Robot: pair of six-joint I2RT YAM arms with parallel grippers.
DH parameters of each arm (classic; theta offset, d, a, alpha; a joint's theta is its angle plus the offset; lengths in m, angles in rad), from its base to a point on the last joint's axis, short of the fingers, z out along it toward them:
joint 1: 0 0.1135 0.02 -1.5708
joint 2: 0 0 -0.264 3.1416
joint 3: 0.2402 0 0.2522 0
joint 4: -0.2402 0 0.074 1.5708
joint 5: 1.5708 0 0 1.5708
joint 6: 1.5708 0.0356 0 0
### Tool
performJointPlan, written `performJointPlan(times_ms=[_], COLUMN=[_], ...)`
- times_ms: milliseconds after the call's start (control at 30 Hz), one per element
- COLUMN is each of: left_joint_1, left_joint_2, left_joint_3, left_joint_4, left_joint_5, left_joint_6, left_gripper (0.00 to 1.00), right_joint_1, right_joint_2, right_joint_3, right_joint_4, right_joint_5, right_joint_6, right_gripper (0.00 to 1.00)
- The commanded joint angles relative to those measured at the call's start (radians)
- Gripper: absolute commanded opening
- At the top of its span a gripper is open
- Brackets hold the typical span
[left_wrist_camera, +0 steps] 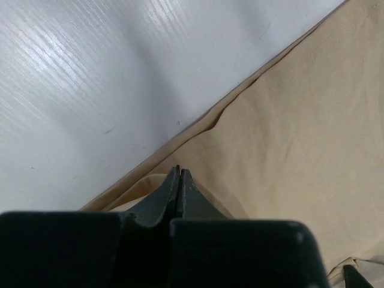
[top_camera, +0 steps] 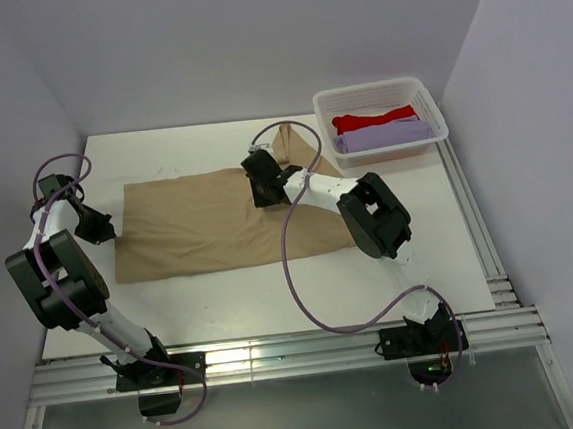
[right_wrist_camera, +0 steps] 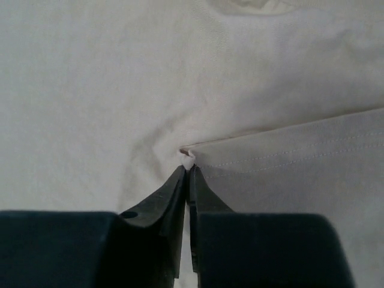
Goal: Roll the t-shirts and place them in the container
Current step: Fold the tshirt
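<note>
Right gripper pinches tan t-shirt hem, likely to fold it; left gripper, fingers pressed together, rests on its edge.

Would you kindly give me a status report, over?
Left tool shut at tan t-shirt edge. Right tool pinching a hem corner. Shirt flat, not rolled. Nothing blocking.

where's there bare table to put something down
Bare table runs along the near edge in front of the tan shirt, and on the right in front of the basket. A strip behind the shirt is free too. The middle is crowded: shirt plus right hand.
</note>
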Motion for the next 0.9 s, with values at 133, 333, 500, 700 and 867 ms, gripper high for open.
performJointPlan(times_ms=[133,333,500,700,867], left_joint_1=[0.005,0.005,0.008,0.006,0.006], left_joint_2=[-0.008,-0.008,-0.011,-0.003,0.0], left_joint_3=[0.017,0.016,0.011,0.016,0.019], left_joint_4=[0.018,0.018,0.022,0.018,0.011], left_joint_5=[0.0,-0.004,0.002,0.002,-0.004], left_joint_6=[0.018,0.015,0.012,0.01,0.015], left_gripper=[0.0,0.0,0.0,0.0,0.0], right_joint_1=[-0.019,-0.023,-0.023,-0.026,-0.026], right_joint_2=[-0.037,-0.077,-0.095,-0.105,-0.068], right_joint_3=[0.007,-0.012,-0.021,-0.02,0.017], right_joint_4=[0.024,0.042,0.047,0.061,0.039], right_joint_5=[0.047,0.07,0.096,0.078,0.048], right_joint_6=[0.006,0.002,0.008,0.006,0.003], right_gripper=[0.0,0.0,0.0,0.0,0.13])
